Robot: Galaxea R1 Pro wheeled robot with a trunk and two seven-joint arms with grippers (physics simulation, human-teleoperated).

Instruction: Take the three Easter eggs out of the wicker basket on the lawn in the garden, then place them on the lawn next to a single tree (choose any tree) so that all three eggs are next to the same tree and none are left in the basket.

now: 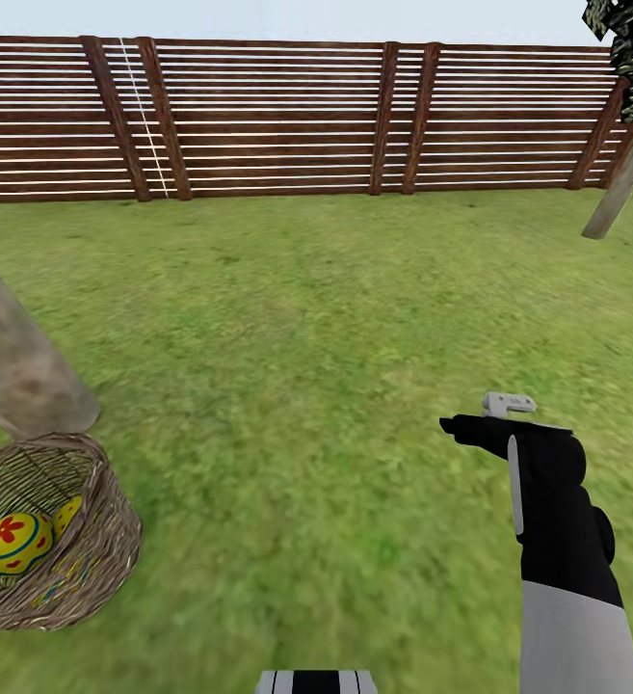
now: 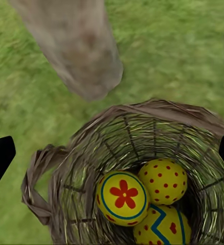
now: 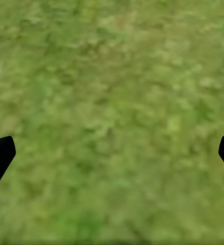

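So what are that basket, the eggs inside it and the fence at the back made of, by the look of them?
The wicker basket looks like woven brown twigs: you can see strands crossing with gaps between. The Easter eggs look smooth and painted, yellow with red and blue patterns; plastic or real shell, I can't tell. The fence looks like brown wooden slats on posts.

Three eggs (image 2: 123, 192) lay in one basket (image 2: 66, 168). Two tree trunks (image 1: 17, 357) stood on the lawn (image 1: 335, 318), one fence (image 1: 287, 116) behind. One arm (image 1: 557, 520) showed.
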